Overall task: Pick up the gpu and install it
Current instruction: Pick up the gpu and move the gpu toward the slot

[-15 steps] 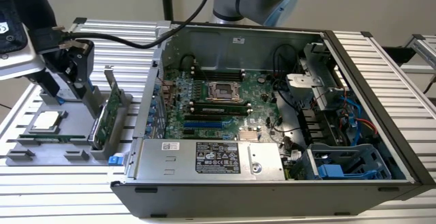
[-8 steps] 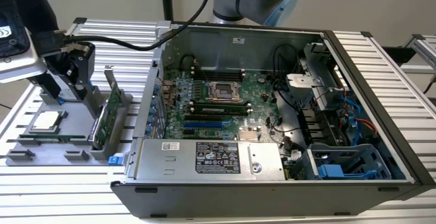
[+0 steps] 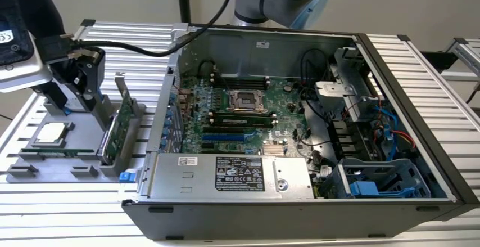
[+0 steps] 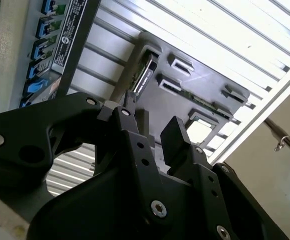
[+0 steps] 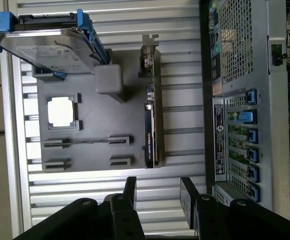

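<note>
From where I stood, the tool (image 5: 159, 197) hung with its two black fingers (image 5: 130, 192) parted and nothing between them. It was wide enough, I judged, to take a thin card edge-on. In the exterior view it sat at the upper left of the frame, above the far end of the grey tray (image 5: 92, 130), and touched nothing.

The gpu (image 5: 152, 125) stood on edge in a slot along the side of that tray nearest the computer case (image 3: 300, 219). Its silver bracket was at the end away from the tool. It was near the tool but clearly apart from it, and in the first wrist view it ran roughly in line with the gap between the fingers.

The risks looked plain to me. The hard drive (image 5: 50, 47) with its blue rails stood just beside the tool, and a finger drifting that way could knock it. A finger that caught the bracket rather than the board could tip the card in its slot. The processor chip (image 5: 62, 111) lay flat in its pocket, further off. A black cable (image 3: 135, 48) ran from the tool over the case's corner and might snag on that rim. The case wall stood close to the tray on the slatted worktop (image 3: 75, 213), leaving little room to swing a card.
</note>
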### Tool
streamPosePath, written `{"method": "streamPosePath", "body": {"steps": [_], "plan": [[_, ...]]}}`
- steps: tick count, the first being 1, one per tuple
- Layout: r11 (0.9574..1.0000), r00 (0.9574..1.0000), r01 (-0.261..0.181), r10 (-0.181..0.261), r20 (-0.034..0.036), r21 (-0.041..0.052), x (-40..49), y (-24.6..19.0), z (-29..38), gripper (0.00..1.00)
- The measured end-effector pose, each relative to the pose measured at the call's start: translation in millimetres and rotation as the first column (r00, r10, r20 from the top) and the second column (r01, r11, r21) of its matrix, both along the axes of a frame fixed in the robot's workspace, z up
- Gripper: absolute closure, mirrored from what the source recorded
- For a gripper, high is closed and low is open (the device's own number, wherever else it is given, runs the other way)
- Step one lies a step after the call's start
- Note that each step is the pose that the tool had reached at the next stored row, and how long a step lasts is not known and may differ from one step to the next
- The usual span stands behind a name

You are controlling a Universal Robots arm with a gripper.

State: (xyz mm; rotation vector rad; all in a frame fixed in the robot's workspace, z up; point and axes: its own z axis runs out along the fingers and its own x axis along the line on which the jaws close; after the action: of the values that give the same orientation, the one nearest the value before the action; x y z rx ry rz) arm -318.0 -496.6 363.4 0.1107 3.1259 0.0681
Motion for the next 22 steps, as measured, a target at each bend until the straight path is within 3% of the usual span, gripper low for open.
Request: {"method": "streamPosePath", "body": {"steps": [22], "plan": [[0.9999, 1.0, 0.0, 0.0, -0.0003, -0.0146, -0.1, 0.0, -17.0, 0.0]]}}
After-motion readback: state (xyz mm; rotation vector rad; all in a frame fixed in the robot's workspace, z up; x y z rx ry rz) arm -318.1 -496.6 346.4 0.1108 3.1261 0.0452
